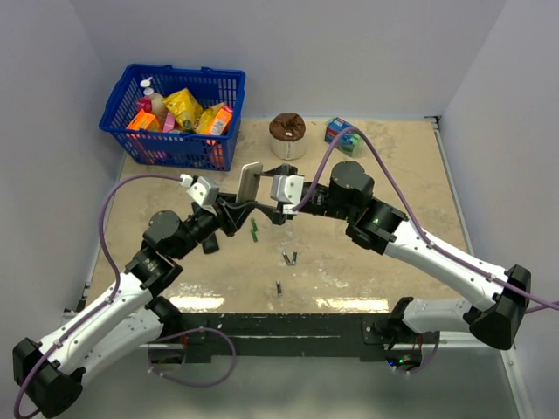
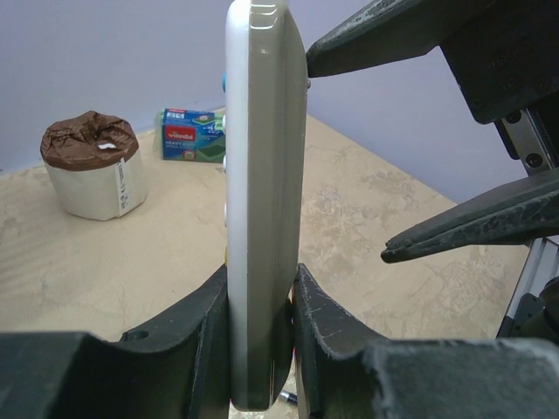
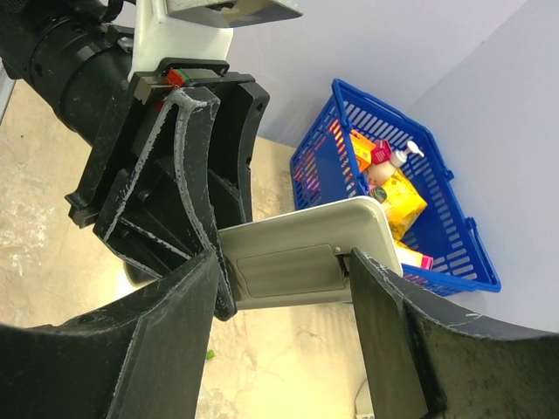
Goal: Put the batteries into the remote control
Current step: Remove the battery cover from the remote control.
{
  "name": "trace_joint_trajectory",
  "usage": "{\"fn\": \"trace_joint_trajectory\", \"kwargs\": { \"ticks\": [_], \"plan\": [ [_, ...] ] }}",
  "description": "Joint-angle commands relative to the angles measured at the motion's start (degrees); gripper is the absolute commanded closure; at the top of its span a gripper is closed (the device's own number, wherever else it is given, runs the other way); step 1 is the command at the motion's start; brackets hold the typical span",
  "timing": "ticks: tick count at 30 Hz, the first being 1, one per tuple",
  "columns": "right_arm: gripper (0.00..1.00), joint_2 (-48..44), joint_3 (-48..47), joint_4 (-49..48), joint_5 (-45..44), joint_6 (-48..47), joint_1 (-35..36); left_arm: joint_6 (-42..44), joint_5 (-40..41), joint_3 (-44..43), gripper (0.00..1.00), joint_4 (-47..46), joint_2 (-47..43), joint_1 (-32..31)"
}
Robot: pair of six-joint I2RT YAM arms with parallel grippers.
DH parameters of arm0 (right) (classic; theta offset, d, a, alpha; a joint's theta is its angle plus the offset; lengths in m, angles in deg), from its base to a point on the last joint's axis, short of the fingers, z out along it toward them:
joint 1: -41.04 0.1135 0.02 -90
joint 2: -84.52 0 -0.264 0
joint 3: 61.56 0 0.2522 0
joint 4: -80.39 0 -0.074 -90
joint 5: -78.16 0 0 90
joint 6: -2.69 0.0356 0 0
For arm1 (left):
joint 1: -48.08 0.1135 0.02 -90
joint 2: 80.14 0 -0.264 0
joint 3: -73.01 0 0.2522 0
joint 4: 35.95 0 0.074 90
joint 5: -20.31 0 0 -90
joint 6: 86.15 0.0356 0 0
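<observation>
My left gripper [image 1: 244, 204] is shut on the lower end of the white remote control [image 1: 251, 181] and holds it upright above the table. In the left wrist view the remote [image 2: 262, 175] stands edge-on between the fingers [image 2: 327, 336]. My right gripper [image 3: 284, 257] is open and straddles the remote's grey back [image 3: 293, 262]. One fingertip [image 3: 358, 262] touches the end of the battery cover. Two small dark batteries [image 1: 291, 257] lie together on the table, and a third [image 1: 279, 287] lies nearer the bases. A battery tip [image 2: 289, 398] shows under the remote.
Two green batteries lie under the grippers. A blue basket [image 1: 157, 144] of packets stands at the back left. A brown-topped white roll [image 1: 286, 135] and a green sponge pack [image 1: 342, 133] stand at the back. Walls close three sides.
</observation>
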Motion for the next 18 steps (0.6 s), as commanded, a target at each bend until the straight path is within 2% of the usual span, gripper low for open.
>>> {"fn": "trace_joint_trajectory", "kwargs": {
  "ticks": [1,11,18],
  "plan": [
    [0.36,0.3,-1.9,-1.2,-0.2,-0.7,0.0,-0.8,-2.1,-3.2,1.00,-2.1,-0.2,0.1],
    [0.35,0.2,-1.0,-2.1,-5.3,-1.4,0.0,-0.3,-4.3,-2.9,1.00,-3.2,-0.9,0.1],
    [0.36,2.4,-3.3,2.9,-1.3,-3.5,0.1,0.3,-7.2,-3.3,1.00,-4.4,-0.3,0.1]
  ]
}}
